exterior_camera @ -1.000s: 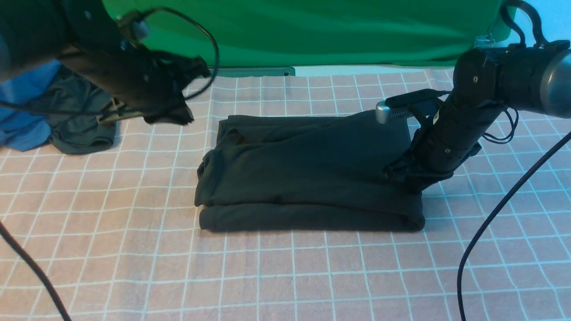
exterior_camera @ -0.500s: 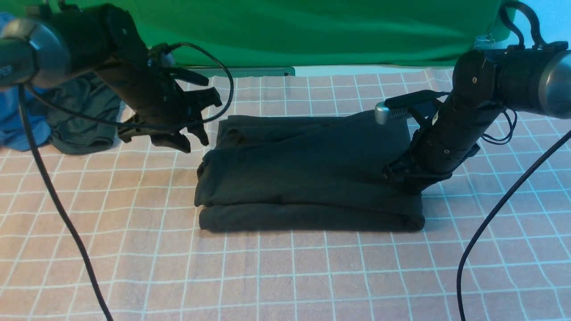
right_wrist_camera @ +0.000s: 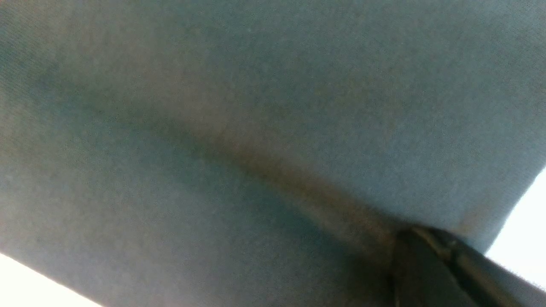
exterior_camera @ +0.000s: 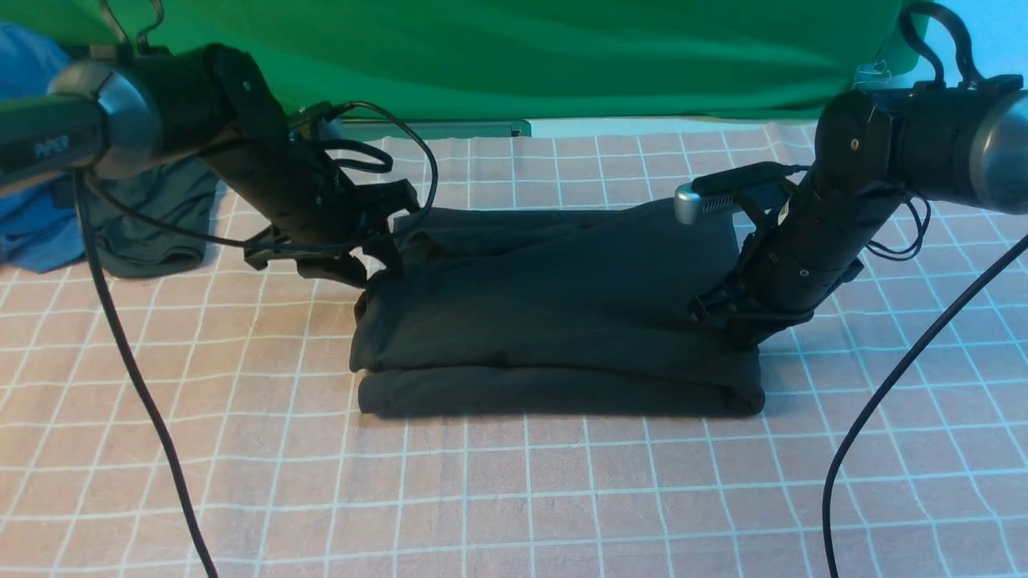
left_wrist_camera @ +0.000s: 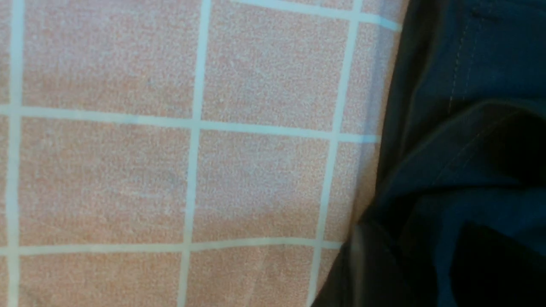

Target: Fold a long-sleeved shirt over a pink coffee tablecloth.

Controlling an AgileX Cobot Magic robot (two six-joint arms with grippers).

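On the pink coffee tablecloth [exterior_camera: 514,490], near its middle, the long-sleeved shirt [exterior_camera: 554,313] is lying as a thick, layered rectangle, so you are working late in the fold, with one more crosswise fold apparently still to come. At the shirt's right end your right pincer [exterior_camera: 727,317] is sitting pressed together down on the cloth, seemingly pinching the top layer, though the fabric is hiding the tips. At the shirt's far left corner your left pincer [exterior_camera: 377,257] is standing partly spread, tips just at the hem and gripping nothing that I can confirm. Your next move, in my judgement, is calling for that left pincer to close on all the corner layers, then for it alone to be drawing the cloth while the right one is staying down so the stack is not sliding apart.
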